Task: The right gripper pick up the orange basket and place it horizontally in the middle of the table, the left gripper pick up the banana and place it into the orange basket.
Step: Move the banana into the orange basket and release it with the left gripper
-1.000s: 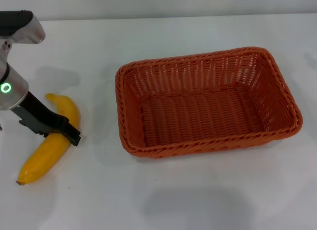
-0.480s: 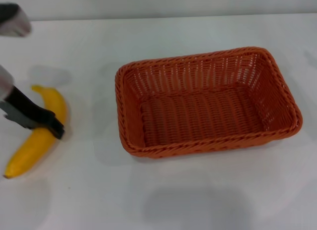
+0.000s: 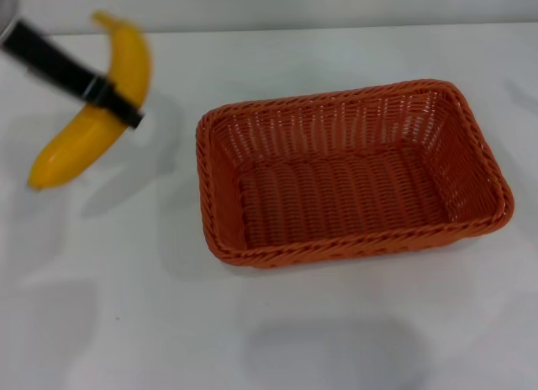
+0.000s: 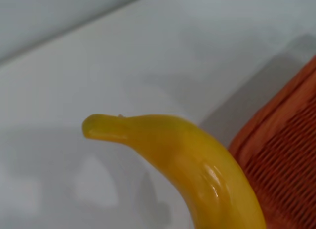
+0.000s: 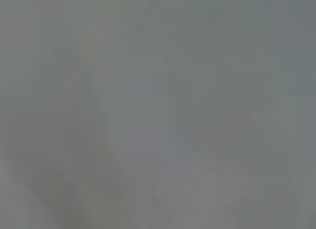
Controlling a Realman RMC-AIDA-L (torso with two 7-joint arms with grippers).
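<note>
The banana [image 3: 92, 125] hangs in the air above the table's [image 3: 126, 306] far left part, with my left gripper [image 3: 113, 102] shut on its middle; black fingers [image 3: 67, 71] cross it from the upper left. In the left wrist view the banana [image 4: 197, 165] fills the foreground, its stem end toward the table, with the orange basket [image 4: 286, 155] just beside it. The orange basket [image 3: 349, 176] sits lengthwise across the middle of the table, nothing inside. The right gripper is out of view; its wrist view shows only a plain grey surface.
White tabletop surrounds the basket on all sides. The back edge of the table [image 3: 336, 27] runs along the top of the head view. A soft shadow [image 3: 332, 352] lies on the table in front of the basket.
My left gripper has lifted the banana off the table, carrying it up, away from me and slightly toward the basket. The basket has stayed where it was.
</note>
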